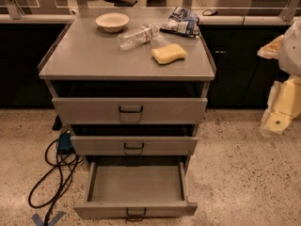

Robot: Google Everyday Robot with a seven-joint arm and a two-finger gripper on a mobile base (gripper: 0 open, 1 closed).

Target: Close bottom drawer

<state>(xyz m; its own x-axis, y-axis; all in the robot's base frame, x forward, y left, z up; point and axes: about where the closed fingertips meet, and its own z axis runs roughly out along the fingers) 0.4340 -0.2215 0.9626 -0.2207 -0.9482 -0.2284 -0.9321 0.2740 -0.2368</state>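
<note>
The bottom drawer (135, 209) of the grey metal cabinet (94, 55) is pulled well out. Its wide shallow tray is empty, and a small black wire handle (136, 213) sits on its short front panel. The middle drawer (134, 145) and the top drawer (129, 110) above it are each out a little. My gripper (275, 121), a cream-coloured part at the end of the arm, hangs at the right edge of the view. It is well to the right of the cabinet, about level with the upper drawers, and touches nothing.
On the cabinet top lie a bowl (112, 21), a plastic bottle (137, 36) on its side, a yellow sponge (169, 53) and a snack bag (181, 21). Black cables (56, 173) loop on the speckled floor at the left. Dark counters stand behind.
</note>
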